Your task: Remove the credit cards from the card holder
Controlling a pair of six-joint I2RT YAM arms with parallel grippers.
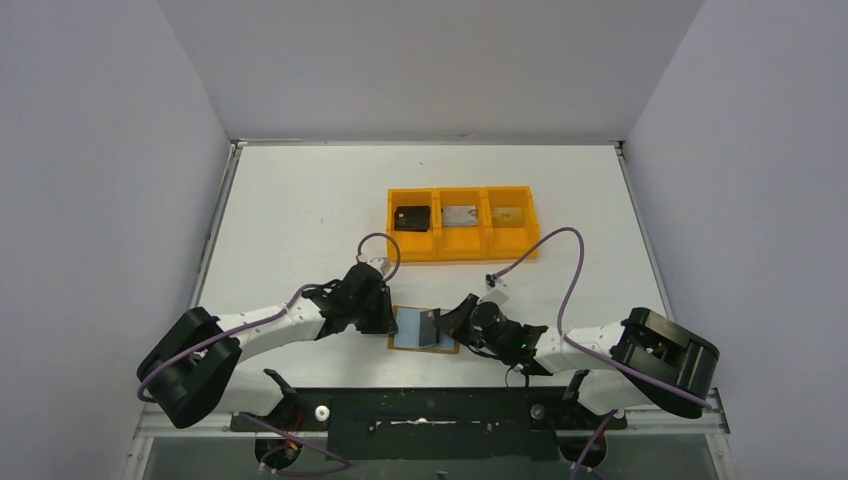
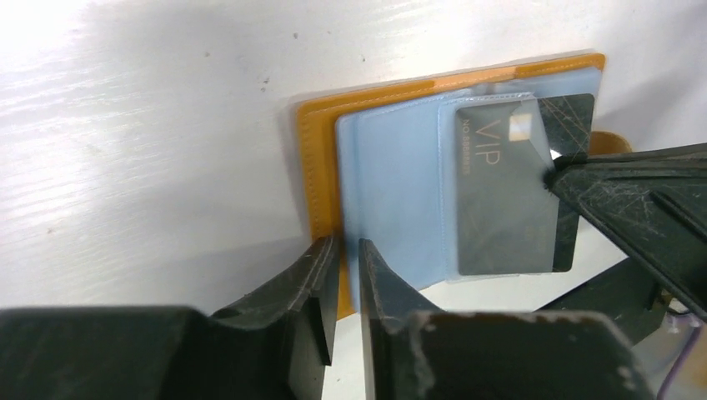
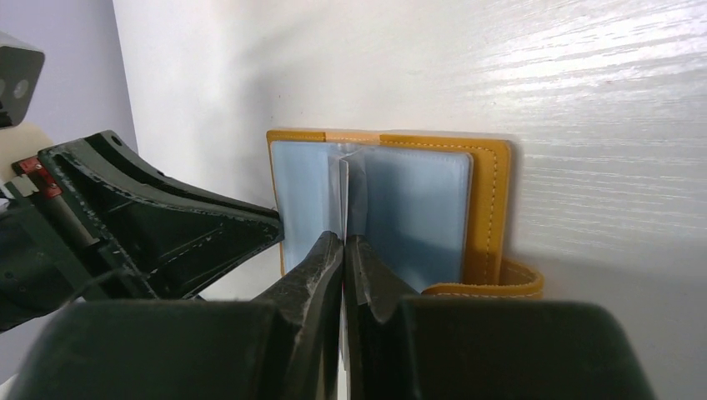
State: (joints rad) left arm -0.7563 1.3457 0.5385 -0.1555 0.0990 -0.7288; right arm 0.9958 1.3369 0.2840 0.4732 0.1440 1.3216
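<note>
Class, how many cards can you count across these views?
4 cards: one in each compartment of the tray, left, middle, right, plus a dark VIP card in a sleeve of the holder. Other sleeves may hide more.

White table (image 1: 300, 200), pale lilac walls (image 1: 100, 150)

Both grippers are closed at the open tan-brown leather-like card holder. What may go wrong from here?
1. The right gripper is shut at the mouth of the clear plastic sleeve, where the dark plastic VIP card sticks out; it may pinch the sleeve too, so the card would not slide out.
2. The left gripper is only over the edge of the tan-brown leather-like card holder; a pull on the card may drag or lift it.
</note>
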